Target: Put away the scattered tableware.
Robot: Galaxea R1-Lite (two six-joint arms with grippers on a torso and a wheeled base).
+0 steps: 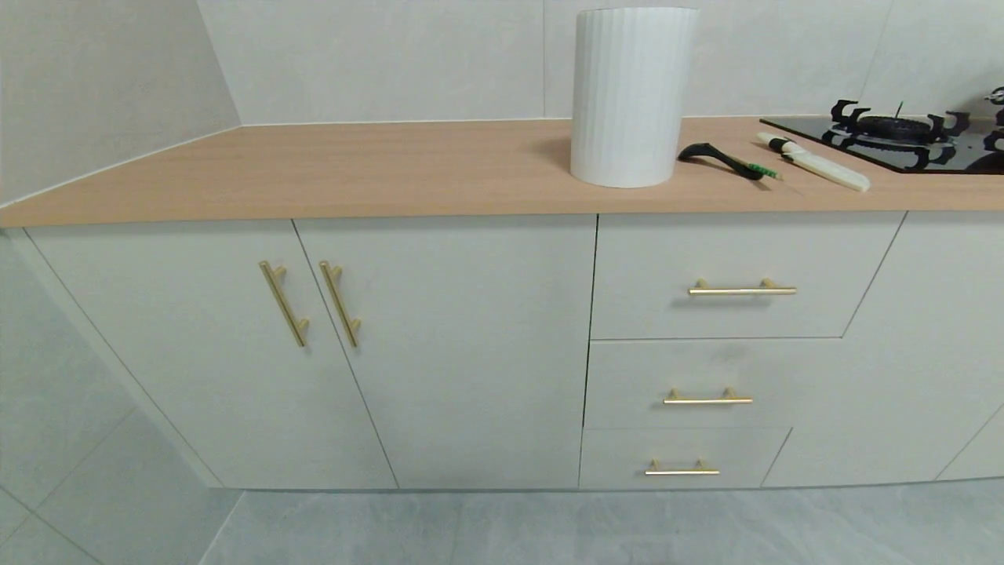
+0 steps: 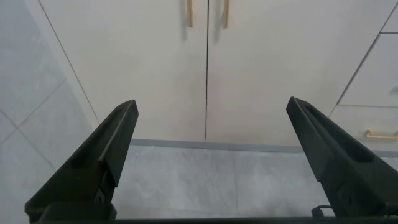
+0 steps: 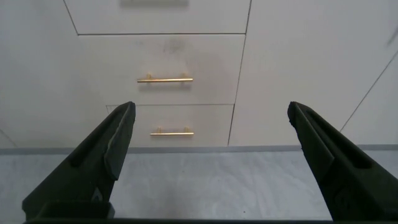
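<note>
On the wooden countertop (image 1: pixel 353 169) lie a black-handled utensil with a green tip (image 1: pixel 725 161) and a white knife-like utensil (image 1: pixel 816 162), both to the right of a tall white ribbed cylinder (image 1: pixel 631 94). My left gripper (image 2: pixel 208 115) hangs low and open, facing the cabinet doors (image 2: pixel 205 62) and the floor, with nothing between its fingers. My right gripper (image 3: pixel 208 118) is also open and holds nothing, low in front of the lower drawers (image 3: pixel 165 79).
A black gas hob (image 1: pixel 902 133) sits at the countertop's right end. Below are two cabinet doors with gold handles (image 1: pixel 310 302) and three drawers with gold handles (image 1: pixel 741 289). Grey tiled floor (image 1: pixel 471 526) lies in front.
</note>
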